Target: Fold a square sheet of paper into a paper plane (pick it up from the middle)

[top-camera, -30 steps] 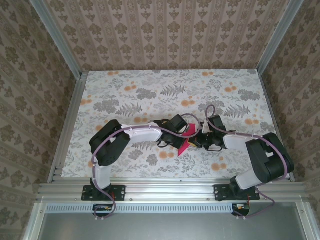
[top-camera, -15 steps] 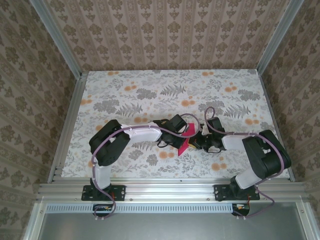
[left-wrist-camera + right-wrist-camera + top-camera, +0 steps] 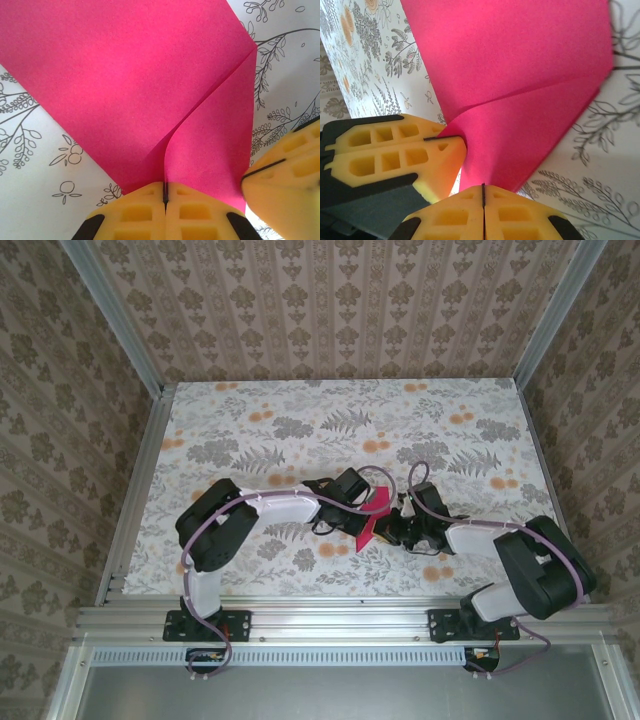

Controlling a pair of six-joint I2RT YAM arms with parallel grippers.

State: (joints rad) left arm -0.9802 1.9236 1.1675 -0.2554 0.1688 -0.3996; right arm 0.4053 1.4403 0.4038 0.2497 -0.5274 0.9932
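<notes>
While the sheet of paper [image 3: 368,531] stays between both arms at the near middle of the table [image 3: 250,420], the top view shows the right end effector [image 3: 396,526] shifting slightly nearer as its elbow swings out to the right. In the left wrist view, the left end effector [image 3: 165,197] is clamped tight on a folded edge. In the right wrist view, the right end effector [image 3: 483,196] pinches the neighbouring edge closed, likely working a crease.

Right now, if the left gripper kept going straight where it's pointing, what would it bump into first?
The pink paper: the left gripper is shut on its edge, and the sheet spreads straight ahead. Past it, probably the flowery table, though depth is unclear.
</notes>
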